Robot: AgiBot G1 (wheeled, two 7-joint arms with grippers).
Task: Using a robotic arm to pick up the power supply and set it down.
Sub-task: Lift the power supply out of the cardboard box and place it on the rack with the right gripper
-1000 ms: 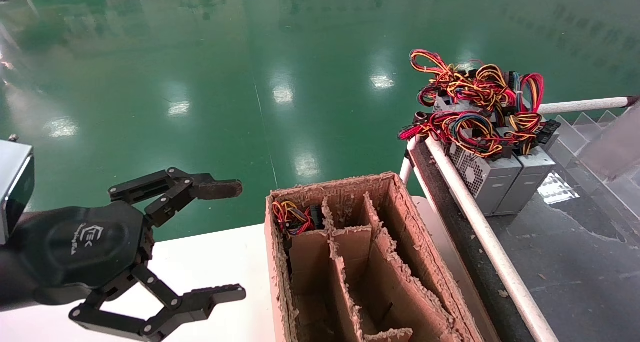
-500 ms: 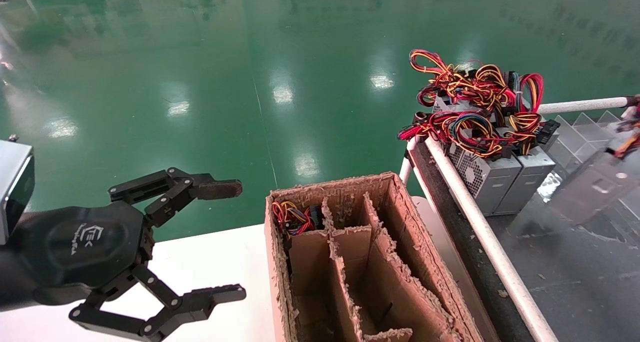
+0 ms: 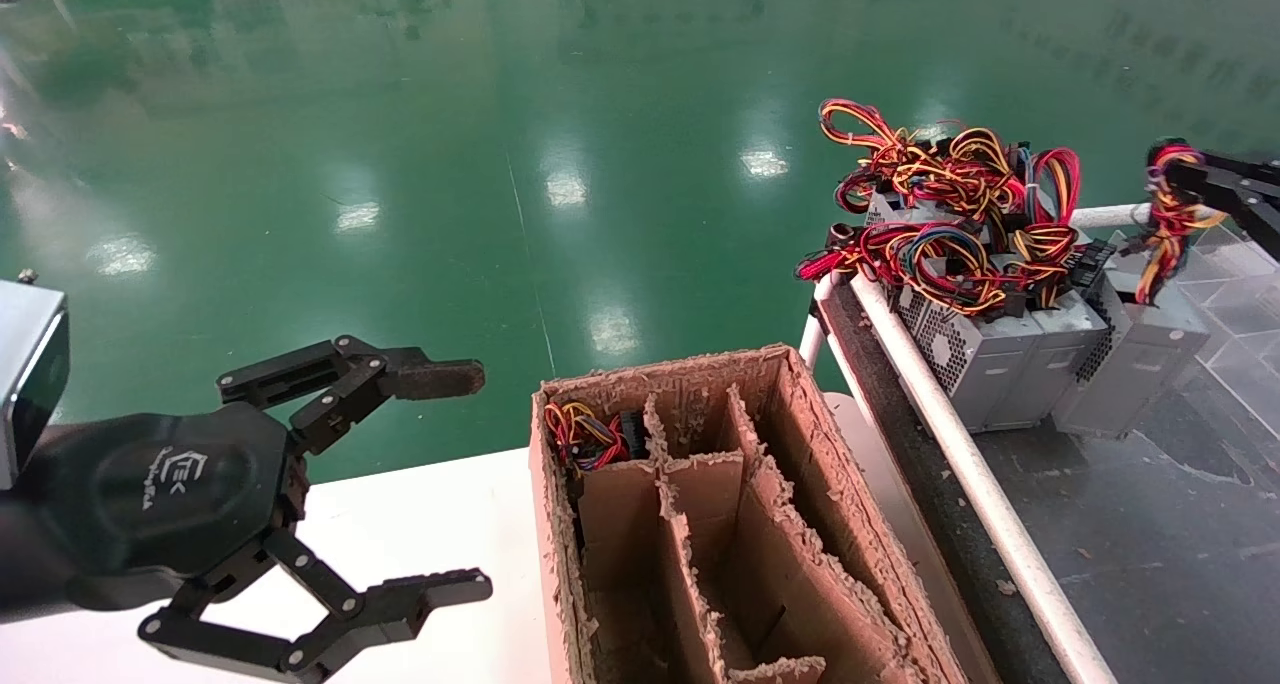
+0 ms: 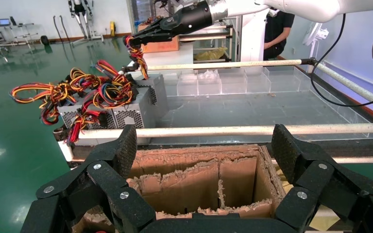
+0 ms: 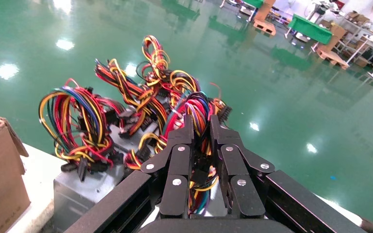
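Holding the wire bundle (image 3: 1160, 219) pinched in my right gripper (image 5: 201, 141), I have the power supply (image 3: 1135, 364) beside the other grey units (image 3: 1000, 354). I should lower it flat before letting go. My left gripper (image 3: 440, 484) waits wide apart.

From the head we look forward and down over the cardboard box (image 3: 720, 524). Our left wrist camera faces it across its own jaws; our right wrist camera sits close over wire bundles (image 5: 126, 111).
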